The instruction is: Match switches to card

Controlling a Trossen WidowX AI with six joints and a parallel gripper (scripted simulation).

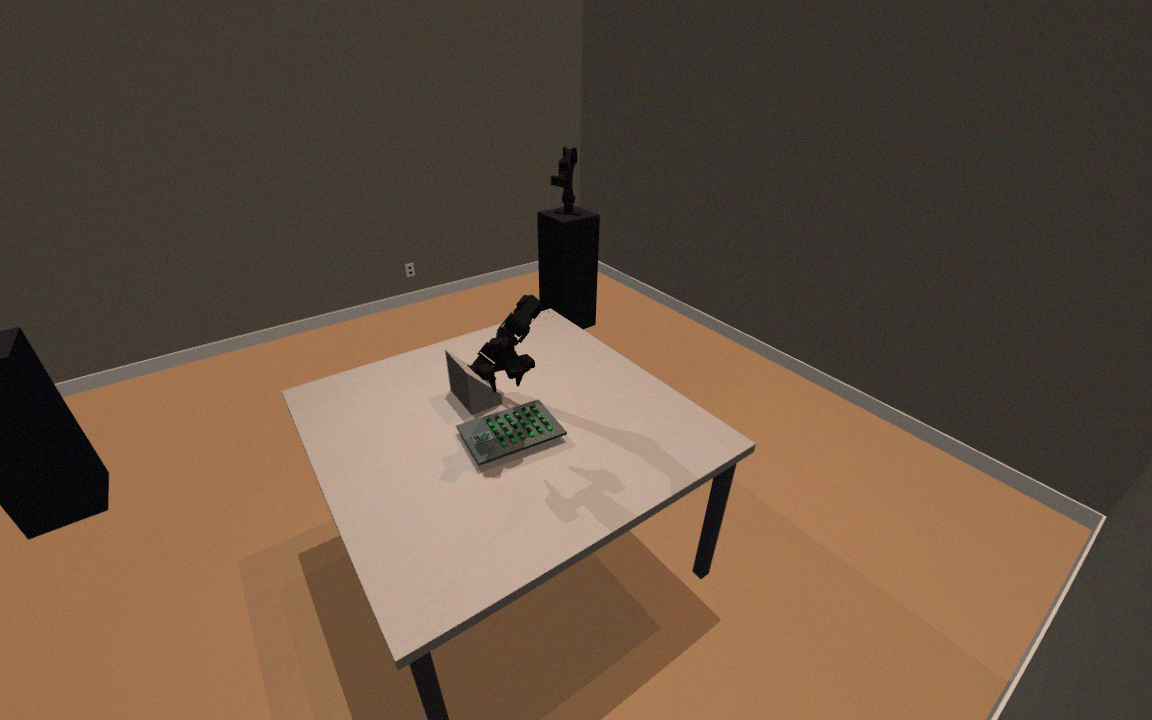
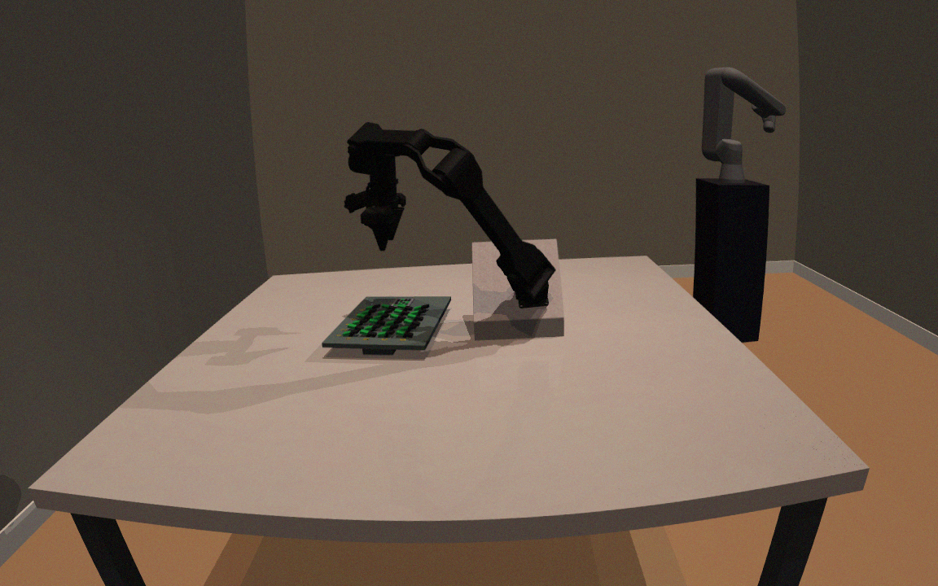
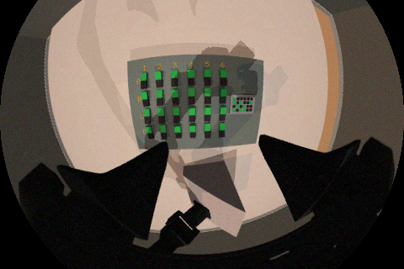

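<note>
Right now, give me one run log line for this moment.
Gripper: open, above table | Switch panel: beneath gripper, untouched by it | Card: on panel, beside column 6

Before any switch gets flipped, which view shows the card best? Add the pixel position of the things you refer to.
Wrist view: it looks down on the panel [image 1: 479, 454] [image 2: 334, 345] [image 3: 246, 132], and the card [image 1: 482, 437] [image 2: 403, 301] [image 3: 241, 104] shows as a framed grid of green and dark squares. Top view: only a tiny speckled patch. Exterior: a foreshortened sliver at the panel's far end, squares unreadable.
</note>
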